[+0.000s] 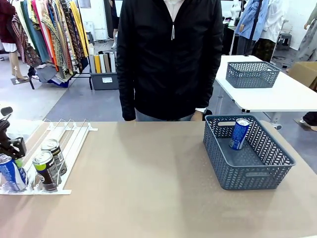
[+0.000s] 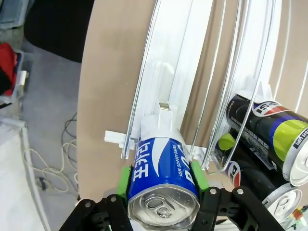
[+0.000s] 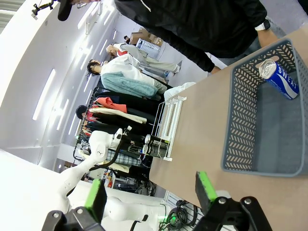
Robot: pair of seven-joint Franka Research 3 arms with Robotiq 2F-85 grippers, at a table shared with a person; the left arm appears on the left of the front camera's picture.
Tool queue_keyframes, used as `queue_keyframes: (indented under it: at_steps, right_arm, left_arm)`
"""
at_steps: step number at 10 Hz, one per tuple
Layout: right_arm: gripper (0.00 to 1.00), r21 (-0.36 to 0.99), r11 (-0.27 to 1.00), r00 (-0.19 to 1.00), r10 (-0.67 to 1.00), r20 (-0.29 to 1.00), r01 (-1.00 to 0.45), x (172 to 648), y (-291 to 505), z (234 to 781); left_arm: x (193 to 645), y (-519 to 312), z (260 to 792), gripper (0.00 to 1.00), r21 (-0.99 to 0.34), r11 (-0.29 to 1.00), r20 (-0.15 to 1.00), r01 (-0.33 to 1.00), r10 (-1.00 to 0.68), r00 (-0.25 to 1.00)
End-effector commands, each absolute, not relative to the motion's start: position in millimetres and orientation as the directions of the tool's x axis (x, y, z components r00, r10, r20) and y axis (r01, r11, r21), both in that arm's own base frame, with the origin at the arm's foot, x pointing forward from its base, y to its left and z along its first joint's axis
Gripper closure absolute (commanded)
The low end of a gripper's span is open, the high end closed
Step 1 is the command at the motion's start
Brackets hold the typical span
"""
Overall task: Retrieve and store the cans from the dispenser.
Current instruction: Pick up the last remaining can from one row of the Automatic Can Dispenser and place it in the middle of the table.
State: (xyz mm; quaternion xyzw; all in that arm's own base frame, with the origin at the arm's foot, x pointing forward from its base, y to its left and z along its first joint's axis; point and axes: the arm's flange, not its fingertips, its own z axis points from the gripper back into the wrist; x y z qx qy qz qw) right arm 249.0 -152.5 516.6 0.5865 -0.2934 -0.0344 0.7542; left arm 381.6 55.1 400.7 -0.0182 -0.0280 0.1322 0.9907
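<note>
At the front of the rack (image 1: pixel 74 139), in its outermost lane, the left gripper (image 2: pixel 162 177) is clamping a blue can (image 2: pixel 159 156), green pads pressing on both sides of the body just below the silver top. The lift is looking like the delicate bit. I'd say the can needs raising straight up over the low front stop before any swing away, since dragging it forward could catch the stop or the thin rails. Two dark cans (image 2: pixel 269 132) are lying in the rack close beside the grip, so any sideways drift is risking a knock. Well off to the right of the rack, the grey basket (image 1: pixel 250 181) is holding a second blue can (image 1: pixel 239 134), which is leaning against the far wall with plenty of floor free around it. The right gripper (image 3: pixel 150 194) is hanging beyond the basket, on the side away from the rack, fingers wide apart and gripping nothing.
</note>
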Motion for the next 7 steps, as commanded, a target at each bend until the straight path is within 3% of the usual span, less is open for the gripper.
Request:
queue_keyframes:
  at_steps: [1, 4, 7]
  right_arm:
    - [0.0, 0.897, 0.3, 0.808, -0.405, 0.427, -0.324, 252, -152, 519]
    - [0.0, 0.897, 0.3, 0.808, -0.405, 0.427, -0.324, 252, -152, 519]
    - [0.0, 0.897, 0.3, 0.808, -0.405, 0.427, -0.324, 252, -152, 519]
  left_arm:
    - [375, 54, 396, 1.0, -0.04, 0.962, 0.077, -0.271, 0.274, 0.959]
    - [372, 51, 406, 1.0, -0.037, 0.966, 0.103, -0.257, 0.26, 0.96]
    - [354, 47, 484, 1.0, -0.075, 0.979, 0.175, -0.189, 0.199, 0.964]
